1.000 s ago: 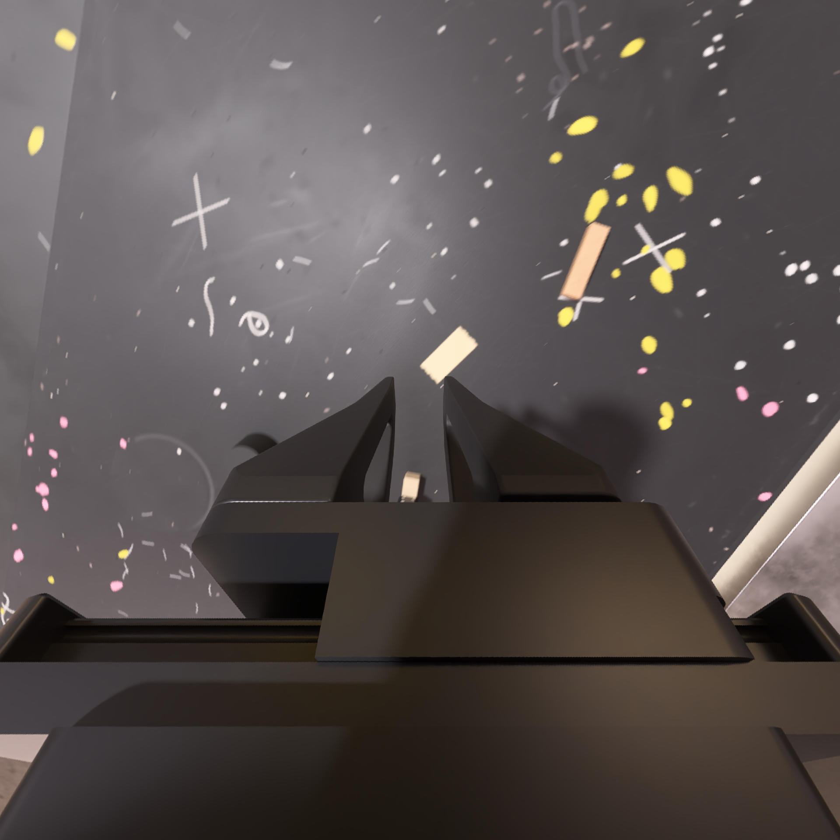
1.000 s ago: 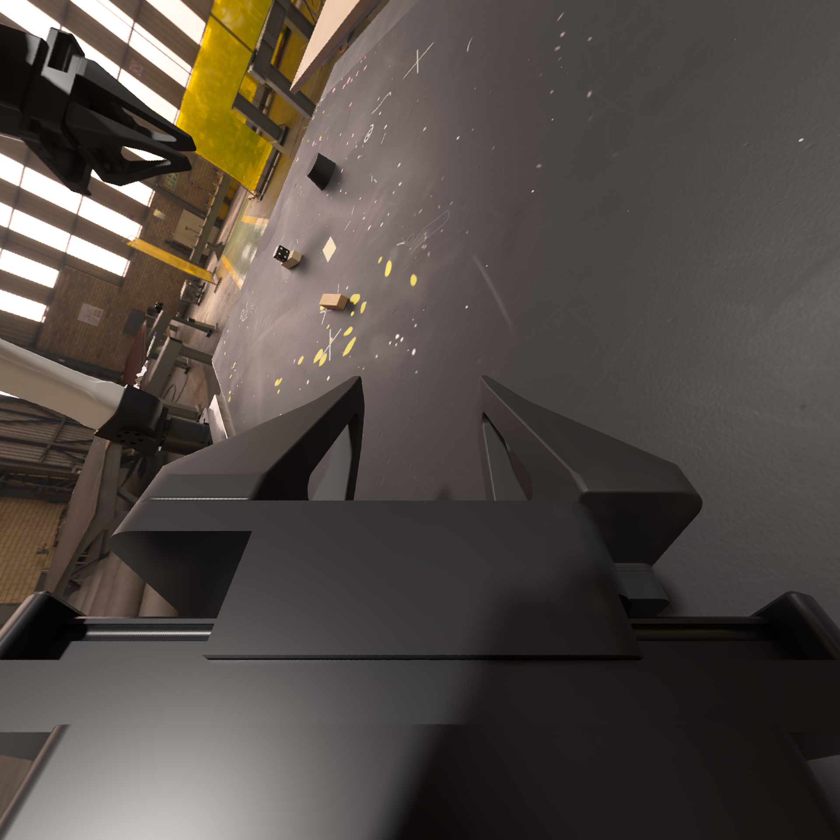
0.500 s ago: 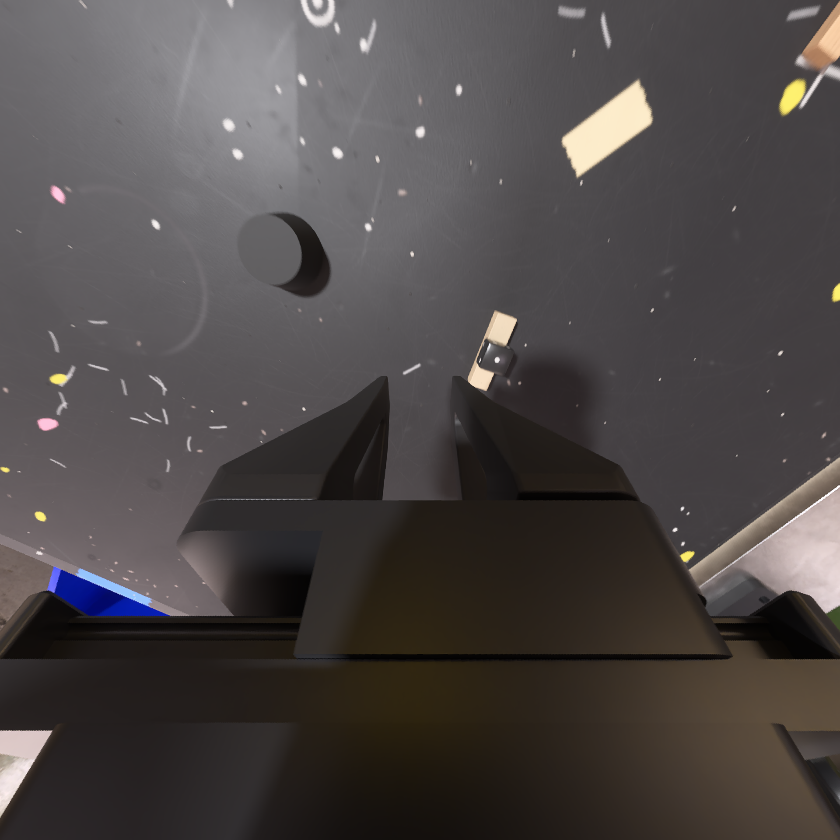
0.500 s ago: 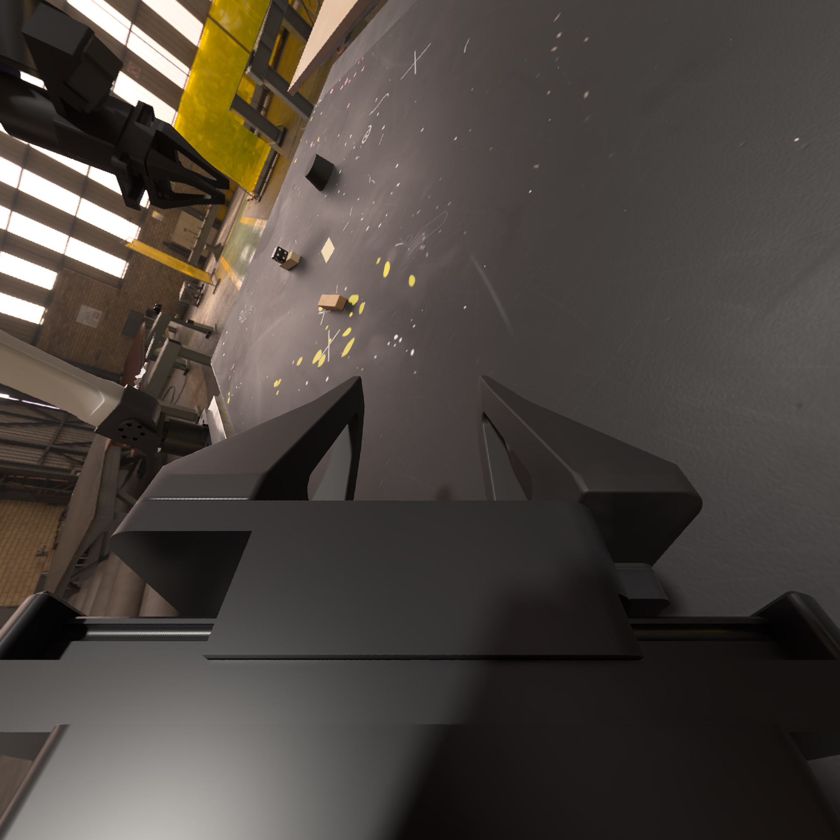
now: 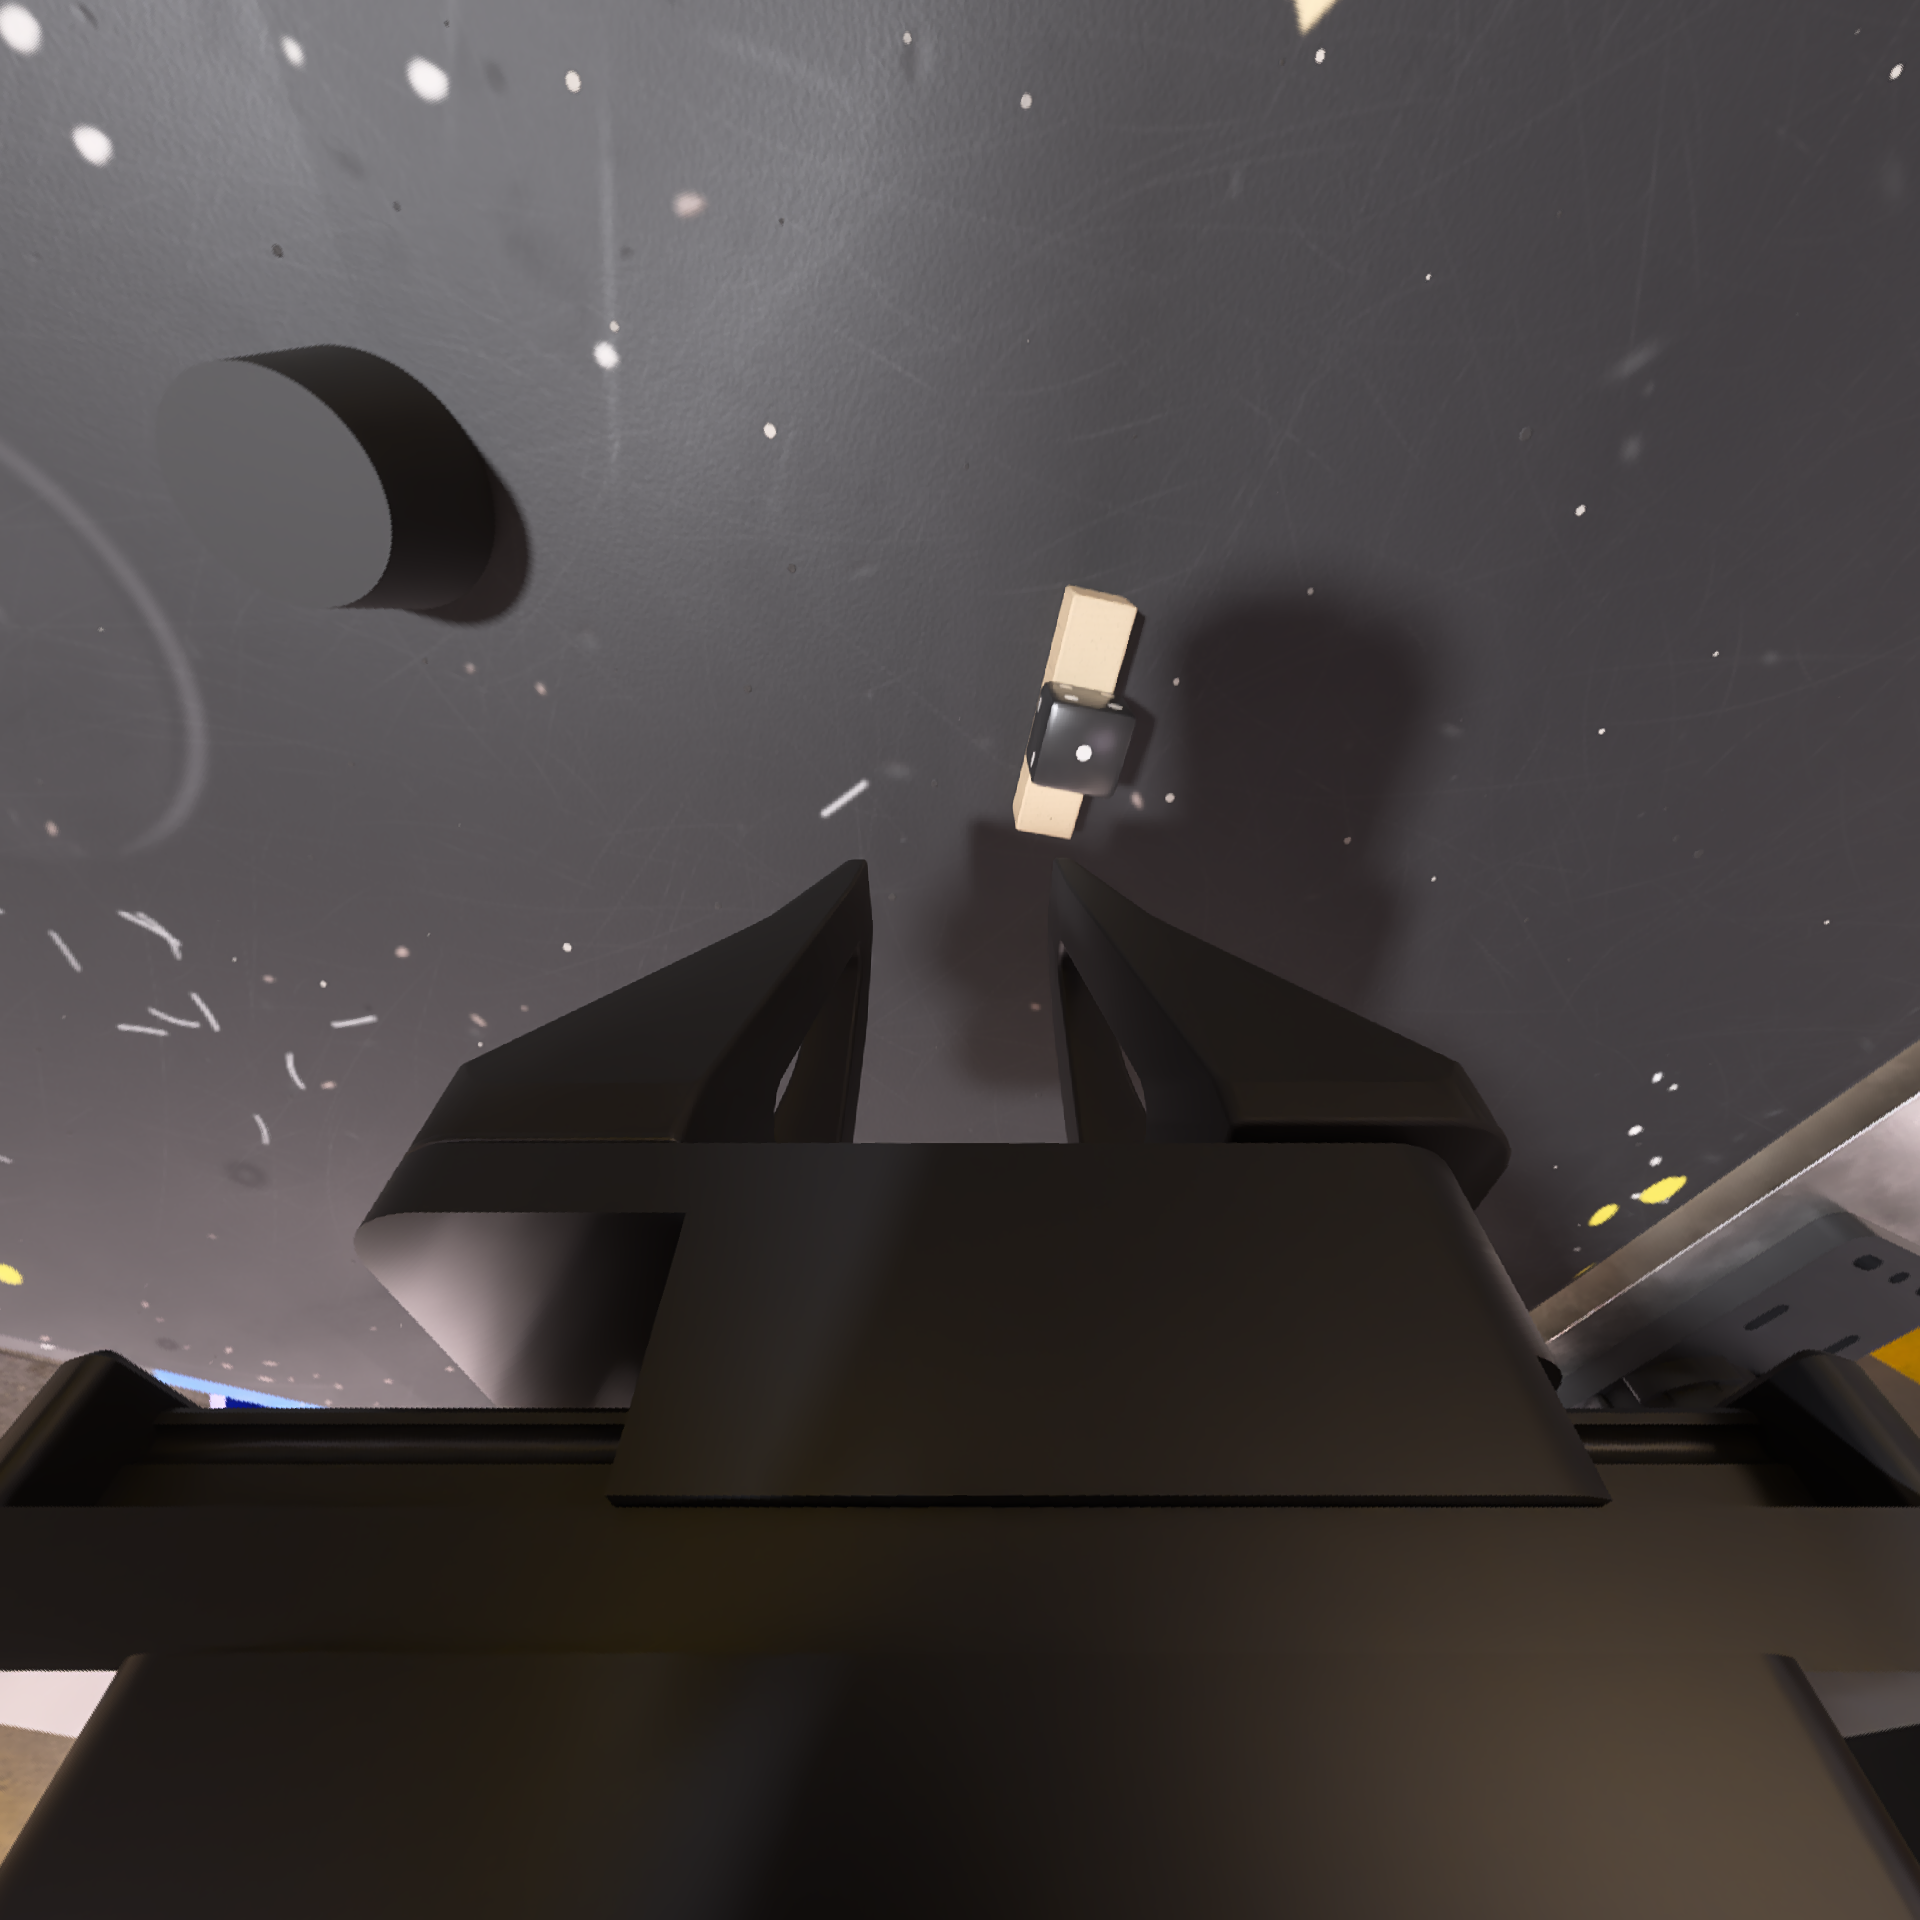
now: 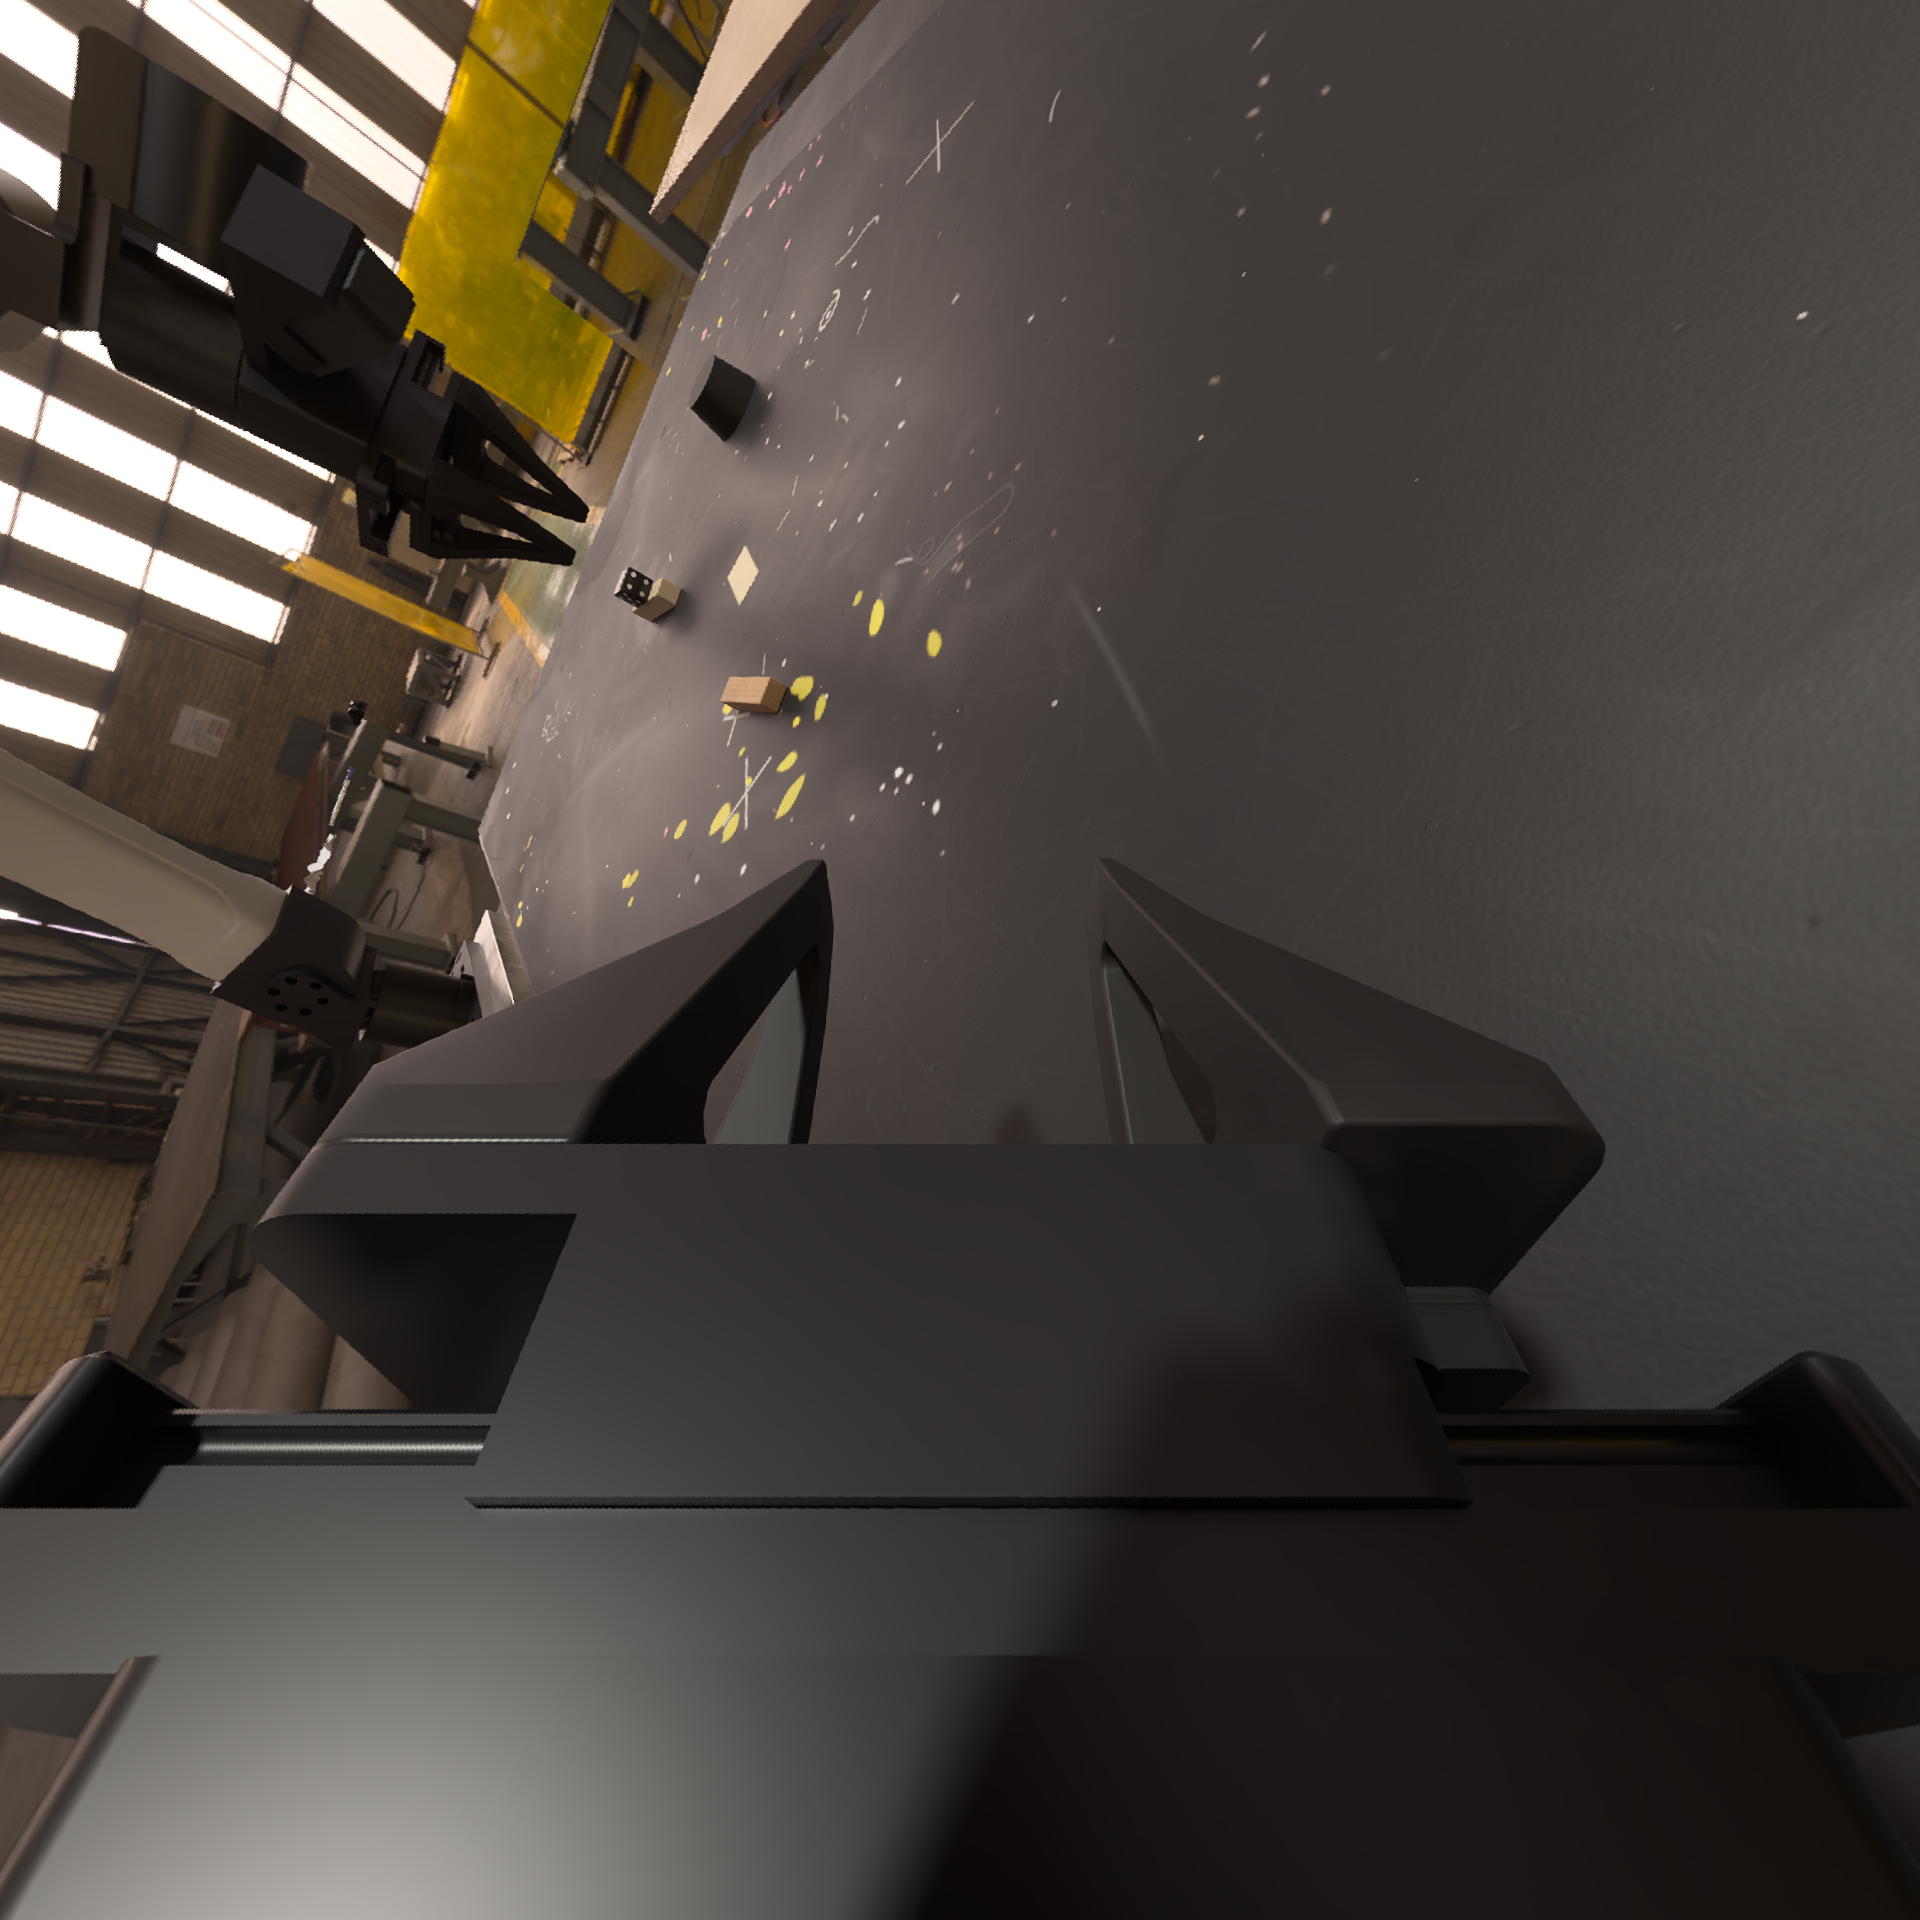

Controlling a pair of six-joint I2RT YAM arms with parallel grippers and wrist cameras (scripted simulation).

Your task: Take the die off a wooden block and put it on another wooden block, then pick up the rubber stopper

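Note:
A black die (image 5: 1083,750) sits on a pale wooden block (image 5: 1093,642) on the dark table. My left gripper (image 5: 961,873) is open and empty, above the table, its tips just short and slightly left of the die. A black rubber stopper (image 5: 343,478) stands to the upper left. In the right wrist view the die (image 6: 634,585) on its block (image 6: 662,601), a second, browner wooden block (image 6: 755,693) and the stopper (image 6: 724,395) lie far ahead, with the left gripper (image 6: 566,525) hovering by the die. My right gripper (image 6: 963,868) is open and empty, far from them all.
The dark table (image 6: 1351,520) bears chalk marks and yellow spots. A flat pale diamond patch (image 6: 742,575) lies beside the die's block. The table's edge (image 5: 1704,1158) runs at the lower right of the left wrist view.
My left gripper has come down and closer to the die and its block, and its fingers have spread wider. The right gripper has not moved.

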